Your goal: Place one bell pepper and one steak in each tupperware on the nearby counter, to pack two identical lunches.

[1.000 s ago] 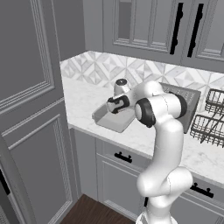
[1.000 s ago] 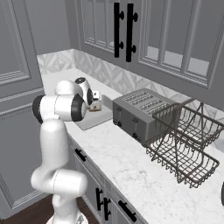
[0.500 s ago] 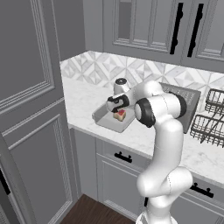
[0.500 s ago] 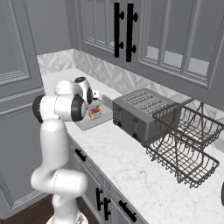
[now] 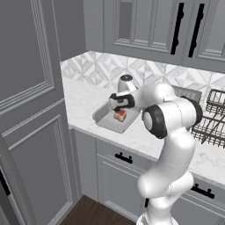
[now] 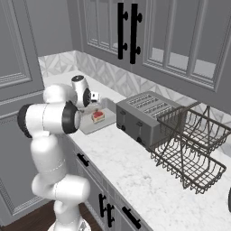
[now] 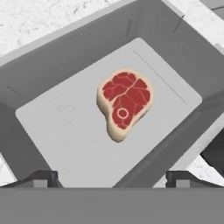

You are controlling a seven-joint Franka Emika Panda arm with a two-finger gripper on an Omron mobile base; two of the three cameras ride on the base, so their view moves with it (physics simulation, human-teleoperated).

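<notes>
Grey tupperware (image 7: pixel 65 57) holds one steak (image 7: pixel 124 101) (lying flat), below the empty, wide-spread gripper (image 7: pixel 111 179).

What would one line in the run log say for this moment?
phase: steak released | gripper: jaws open, above tupperware | steak: flat on tupperware floor, alone | tupperware: on counter | bell pepper: not yet in

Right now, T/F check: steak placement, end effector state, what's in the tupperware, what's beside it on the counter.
1. The steak lies flat inside the tupperware. True.
2. The end effector is shut on the steak. False: it is open above it, not touching.
3. A bell pepper sits beside the steak. False: the steak is alone in there.
4. A toaster stands on the counter between tupperware and wire rack. True.
</notes>
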